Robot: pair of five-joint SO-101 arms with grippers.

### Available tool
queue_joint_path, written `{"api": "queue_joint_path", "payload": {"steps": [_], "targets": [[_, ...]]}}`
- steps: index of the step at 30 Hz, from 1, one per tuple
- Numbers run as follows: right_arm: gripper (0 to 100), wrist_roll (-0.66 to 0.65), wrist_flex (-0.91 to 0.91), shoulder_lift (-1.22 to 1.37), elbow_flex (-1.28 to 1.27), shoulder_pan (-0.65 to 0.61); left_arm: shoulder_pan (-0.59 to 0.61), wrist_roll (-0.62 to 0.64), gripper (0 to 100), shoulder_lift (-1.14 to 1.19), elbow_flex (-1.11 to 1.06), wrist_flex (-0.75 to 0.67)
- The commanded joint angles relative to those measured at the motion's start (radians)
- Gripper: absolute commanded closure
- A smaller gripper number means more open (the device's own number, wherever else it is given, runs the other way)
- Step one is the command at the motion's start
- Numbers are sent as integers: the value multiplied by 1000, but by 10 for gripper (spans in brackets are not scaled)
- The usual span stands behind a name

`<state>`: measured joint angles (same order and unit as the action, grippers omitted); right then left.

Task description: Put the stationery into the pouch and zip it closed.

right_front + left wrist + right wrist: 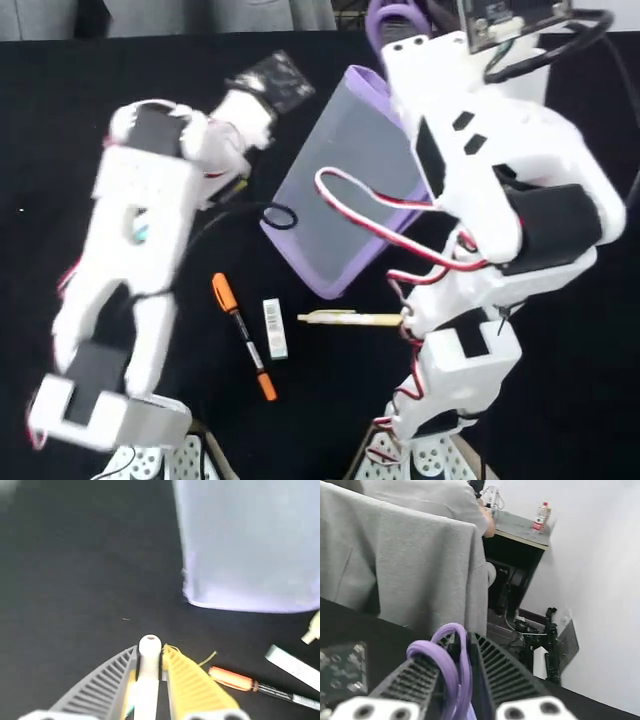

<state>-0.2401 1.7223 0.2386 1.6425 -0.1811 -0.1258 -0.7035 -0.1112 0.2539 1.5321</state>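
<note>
The left end effector [150, 651] is clenched on a white pen [148, 690], long axis pointing at the purple pouch [350, 170] just ahead on the desk [60, 120] — the right end effector [464, 641] grips the pouch's loop [427, 652] at the far end.

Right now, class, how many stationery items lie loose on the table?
4: an orange marker, a small white bar beside it, a yellow pen just below the pouch's lower corner, and a teal piece partly hidden under the left arm. The left gripper holds another white piece; more may be hidden.
</note>
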Motion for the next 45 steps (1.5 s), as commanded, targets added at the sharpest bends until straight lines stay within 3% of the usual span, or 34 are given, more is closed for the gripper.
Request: {"api": "queue_joint_path", "payload": {"steps": [1, 7, 10, 16, 23, 31, 45], "targets": [[974, -5, 28, -15, 19, -77, 65, 94, 971, -250, 48, -57], [974, 3, 46, -70, 2, -170, 243, 511, 971, -500, 45, -252], [974, 3, 46, -108, -68, -204, 275, 720, 971, -601, 45, -310], [974, -3, 44, -246, -271, -350, 272, 934, 971, -758, 45, -388], [974, -6, 35, -398, -432, -471, 239, 1017, 971, -852, 53, -399], [974, -6, 38, -426, -447, -485, -105, 1088, 971, -961, 45, -407], [974, -49, 38, -527, -572, -667, -114, 1091, 971, -976, 45, -365]]}}
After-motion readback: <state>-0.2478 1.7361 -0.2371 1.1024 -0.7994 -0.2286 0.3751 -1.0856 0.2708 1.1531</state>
